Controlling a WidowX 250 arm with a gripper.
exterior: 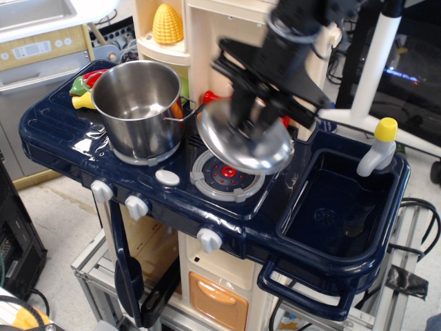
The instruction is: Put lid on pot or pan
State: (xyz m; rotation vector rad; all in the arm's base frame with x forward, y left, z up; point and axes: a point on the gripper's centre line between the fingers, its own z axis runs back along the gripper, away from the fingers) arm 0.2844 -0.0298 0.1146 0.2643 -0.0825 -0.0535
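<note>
The lid (242, 143), a shiny shallow steel dome, hangs tilted in the air above the grey burner (226, 172) with the red centre, off the bench (62, 141). Its image is smeared by motion. The lid's left edge sits just beside the pot's wire handle, not over the pot mouth.

Nearest the camera, three pale knobs (136, 205) line the front edge of the dark blue toy stove. At 4 o'clock from the burner lies the deep blue sink basin (337, 207), with a white tap topped in yellow (379, 146) at its far right rim.

The fingers (242, 114) come down on the lid's centre from above and appear clamped on its knob, though blur hides the exact contact. The black arm rises toward 1 o'clock.

The pot (141, 107) stands upright at 9 o'clock from the lid, on the left burner, open and with nothing visible inside. Behind it, at 10 o'clock, red, green and yellow toy food (84, 88) pokes out. Farther back, a yellow toy corn (168, 24) stands on the cream shelf.
</note>
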